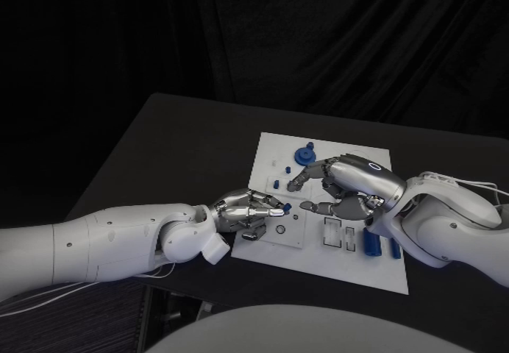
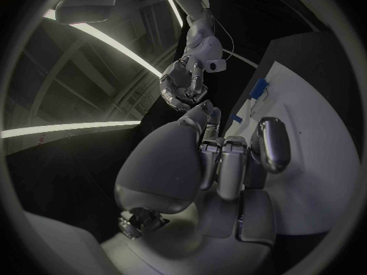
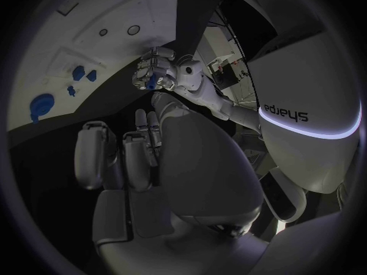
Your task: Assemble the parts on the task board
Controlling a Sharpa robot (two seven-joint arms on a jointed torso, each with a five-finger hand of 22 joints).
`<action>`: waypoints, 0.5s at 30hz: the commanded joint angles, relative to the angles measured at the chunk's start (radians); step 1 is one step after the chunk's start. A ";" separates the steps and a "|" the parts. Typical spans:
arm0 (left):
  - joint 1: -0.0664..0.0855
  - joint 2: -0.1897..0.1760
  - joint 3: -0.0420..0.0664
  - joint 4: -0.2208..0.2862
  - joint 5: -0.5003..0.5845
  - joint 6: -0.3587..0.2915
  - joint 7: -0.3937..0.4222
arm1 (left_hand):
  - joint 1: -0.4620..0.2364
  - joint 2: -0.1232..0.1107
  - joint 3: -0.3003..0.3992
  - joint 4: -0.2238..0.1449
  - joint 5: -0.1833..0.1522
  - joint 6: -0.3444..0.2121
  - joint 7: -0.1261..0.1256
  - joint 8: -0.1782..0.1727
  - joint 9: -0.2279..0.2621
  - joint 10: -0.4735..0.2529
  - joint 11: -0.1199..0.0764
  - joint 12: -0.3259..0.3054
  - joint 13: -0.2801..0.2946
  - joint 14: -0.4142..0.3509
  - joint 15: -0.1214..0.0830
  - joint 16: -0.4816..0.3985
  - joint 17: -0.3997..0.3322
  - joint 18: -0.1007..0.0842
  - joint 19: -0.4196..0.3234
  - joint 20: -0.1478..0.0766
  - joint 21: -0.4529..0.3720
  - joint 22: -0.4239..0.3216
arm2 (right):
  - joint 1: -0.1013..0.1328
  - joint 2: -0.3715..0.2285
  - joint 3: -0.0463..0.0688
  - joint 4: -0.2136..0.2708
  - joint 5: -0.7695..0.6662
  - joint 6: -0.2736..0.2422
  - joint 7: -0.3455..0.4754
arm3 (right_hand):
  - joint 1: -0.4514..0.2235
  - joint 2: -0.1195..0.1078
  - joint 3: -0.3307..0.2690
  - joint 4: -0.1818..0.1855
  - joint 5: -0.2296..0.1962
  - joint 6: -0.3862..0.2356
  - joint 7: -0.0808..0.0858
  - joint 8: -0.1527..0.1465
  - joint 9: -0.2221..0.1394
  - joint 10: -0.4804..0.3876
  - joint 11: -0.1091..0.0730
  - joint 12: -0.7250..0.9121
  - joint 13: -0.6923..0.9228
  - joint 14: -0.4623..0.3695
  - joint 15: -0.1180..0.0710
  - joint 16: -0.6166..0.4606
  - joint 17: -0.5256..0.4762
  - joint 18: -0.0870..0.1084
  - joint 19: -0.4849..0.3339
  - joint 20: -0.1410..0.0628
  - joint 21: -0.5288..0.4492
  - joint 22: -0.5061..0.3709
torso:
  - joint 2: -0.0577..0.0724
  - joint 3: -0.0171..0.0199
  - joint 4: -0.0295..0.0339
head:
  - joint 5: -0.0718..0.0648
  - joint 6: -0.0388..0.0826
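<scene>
Blue small part point(image 1: 286, 208) is pinched in the fingertips of the left hand point(image 1: 246, 209), just above the left side of the white task board point(image 1: 366, 268). Right hand point(image 1: 341, 187) hovers over the board's middle with fingers curled, holding nothing. More blue parts point(image 1: 304, 155) lie near the board's far edge.

upside-down "sharpa" lettering on white body point(image 3: 306, 98)

The white board point(image 1: 318, 243) lies flat on the worktop. A blue gear-like part point(image 1: 305, 154) stands near its far edge, small blue parts point(image 1: 278, 182) beside it, and long blue parts point(image 1: 372, 243) lie at its right.
</scene>
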 commanded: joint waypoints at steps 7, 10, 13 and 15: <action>-0.003 0.004 0.001 0.001 0.005 0.001 0.000 | 0.012 0.021 0.007 0.000 0.007 0.000 -0.007 0.003 0.050 0.110 -0.014 -0.002 0.251 0.107 -0.007 0.006 0.263 -0.017 -0.001 -0.004 0.002 0.130 | -0.014 0.020 0.000 -0.011 -0.087 -0.018 -0.043 | -0.040 -0.020 0.083 -0.001 0.015 0.084 0.004 -0.047 -0.025 0.088 -0.001 -0.008 -0.038 0.014 0.018 0.010 0.001 -0.016 0.013 0.015 0.018 0.193 | -0.001 0.0004 -0.0016 | 0.000 0.000; -0.003 0.004 0.001 0.000 0.005 0.002 -0.001 | 0.012 0.021 0.010 -0.001 0.008 -0.002 -0.007 0.003 0.053 0.110 -0.014 -0.002 0.251 0.107 -0.007 0.006 0.263 -0.017 0.000 -0.004 0.003 0.131 | -0.018 0.025 0.000 -0.015 -0.088 -0.012 -0.044 | -0.049 -0.029 0.102 -0.002 0.012 0.098 0.005 -0.065 -0.032 0.112 -0.006 -0.014 -0.050 0.014 0.015 0.010 -0.001 -0.016 0.013 0.013 0.017 0.192 | -0.001 0.0010 -0.0033 | 0.001 0.000; -0.003 0.005 0.001 0.000 0.005 0.003 -0.001 | 0.012 0.021 0.010 -0.001 0.008 -0.002 -0.007 0.003 0.053 0.110 -0.014 -0.002 0.251 0.107 -0.007 0.006 0.263 -0.017 0.000 -0.004 0.003 0.131 | -0.022 0.029 0.000 -0.017 -0.088 -0.007 -0.046 | -0.062 -0.036 0.113 -0.003 -0.017 0.105 0.009 -0.085 -0.039 0.129 -0.008 -0.024 -0.062 0.013 0.013 0.008 -0.008 -0.015 0.012 0.011 0.015 0.192 | -0.001 0.0015 -0.0029 | 0.001 0.000; -0.003 0.005 0.001 0.000 0.005 0.003 -0.001 | 0.012 0.021 0.010 -0.001 0.008 -0.002 -0.007 0.003 0.053 0.110 -0.014 -0.002 0.251 0.107 -0.007 0.006 0.263 -0.017 0.000 -0.004 0.003 0.131 | -0.024 0.032 0.000 -0.019 -0.089 -0.004 -0.047 | -0.067 -0.038 0.115 -0.003 -0.029 0.108 0.010 -0.092 -0.041 0.130 -0.008 -0.028 -0.066 0.012 0.013 0.007 -0.010 -0.015 0.012 0.011 0.014 0.191 | -0.002 0.0014 -0.0010 | 0.001 0.000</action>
